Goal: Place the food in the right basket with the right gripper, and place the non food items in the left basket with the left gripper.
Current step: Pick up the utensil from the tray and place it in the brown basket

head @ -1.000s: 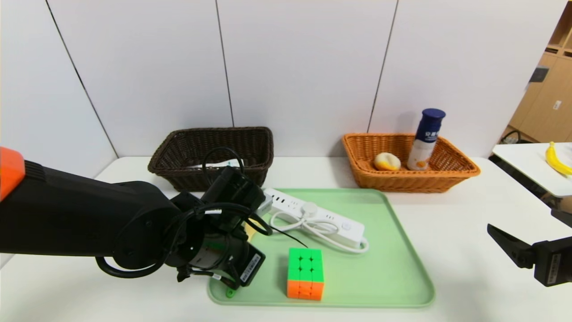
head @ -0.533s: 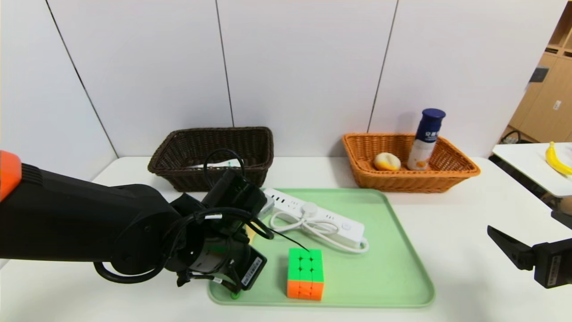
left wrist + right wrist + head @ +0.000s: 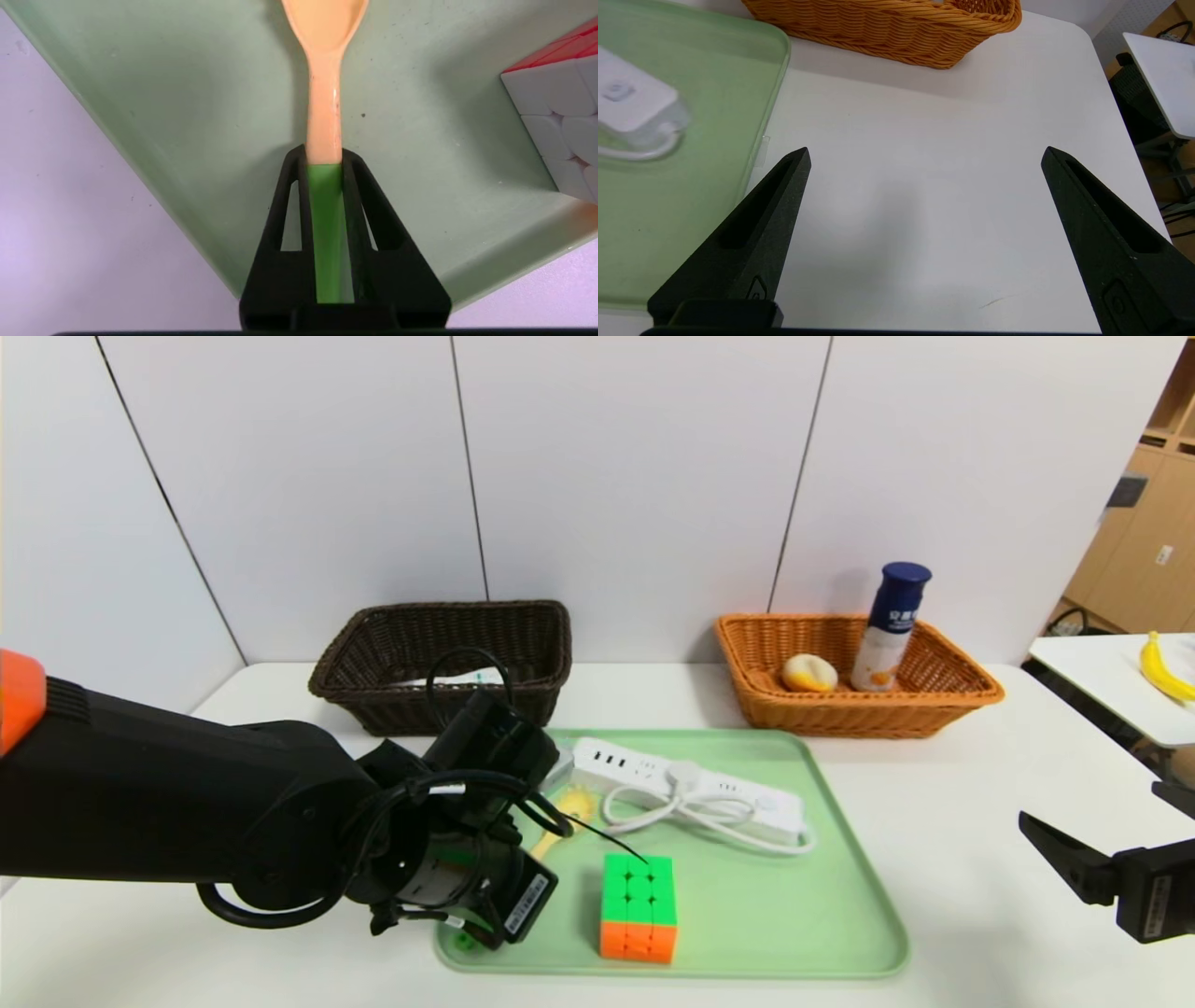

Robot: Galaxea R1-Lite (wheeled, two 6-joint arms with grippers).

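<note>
Down at the near left corner of the green tray [image 3: 840, 933], the left gripper [image 3: 325, 161] has its jaws clenched on a spoon [image 3: 324, 93], pinching the green end of the handle while the peach shaft and bowl stretch out ahead of the jaws over the tray floor. From the head camera the spoon's pale bowl [image 3: 569, 803] shows just beyond the wrist, close to the white power strip [image 3: 691, 784], which lies farther out from the jaws with its cord looped on it. Off to one side of the jaws stands the cube [image 3: 639, 907], near but not touching them. Past the tray on the desk [image 3: 980, 784] sit the dark left basket [image 3: 443, 658] and the orange right basket [image 3: 854, 677], the latter holding a bottle [image 3: 892, 625] and a bun [image 3: 808, 673]. The right gripper [image 3: 924, 156] hovers over bare desk beside the tray, jaws spread wide with nothing between them.
</note>
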